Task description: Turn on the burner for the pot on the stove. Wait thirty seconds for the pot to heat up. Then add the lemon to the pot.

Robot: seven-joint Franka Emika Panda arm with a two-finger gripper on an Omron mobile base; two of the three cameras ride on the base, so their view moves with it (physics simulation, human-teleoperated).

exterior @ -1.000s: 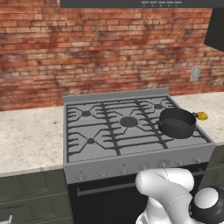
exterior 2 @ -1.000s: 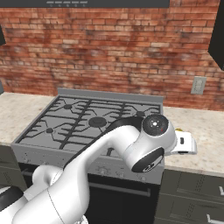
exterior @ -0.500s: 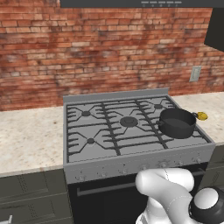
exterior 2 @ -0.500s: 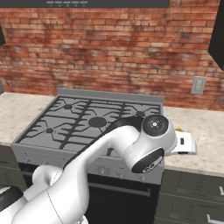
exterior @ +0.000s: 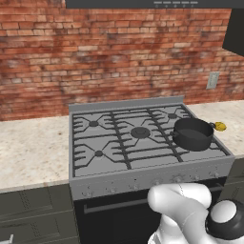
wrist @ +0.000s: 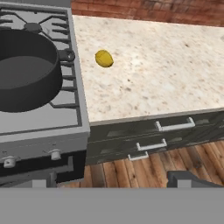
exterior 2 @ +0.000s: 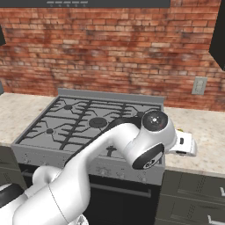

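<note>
One arm [exterior 2: 110, 149] bent over the stove's [exterior: 143, 147] front right corner, its wrist out past the edge (above the bench [wrist: 166, 74]), and the hand looked down with fingers spread wide, gripping nothing. Ahead of the hand, the lemon [wrist: 104, 58] lay on the bench just beside the pot [wrist: 26, 70], its long axis slanting away from the stove.

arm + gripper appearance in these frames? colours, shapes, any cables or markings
The arm is glossy white, built of thick rounded tubular links with bulbous joints. Joints are capped by round dark grey-black discs with a lighter centre, one by the wrist in the right base view, one at the lower edge of the left base view. The hand beyond the wrist is a white, boxy block. No cables or markings are visible. The fingertips are too little seen to describe.
</note>
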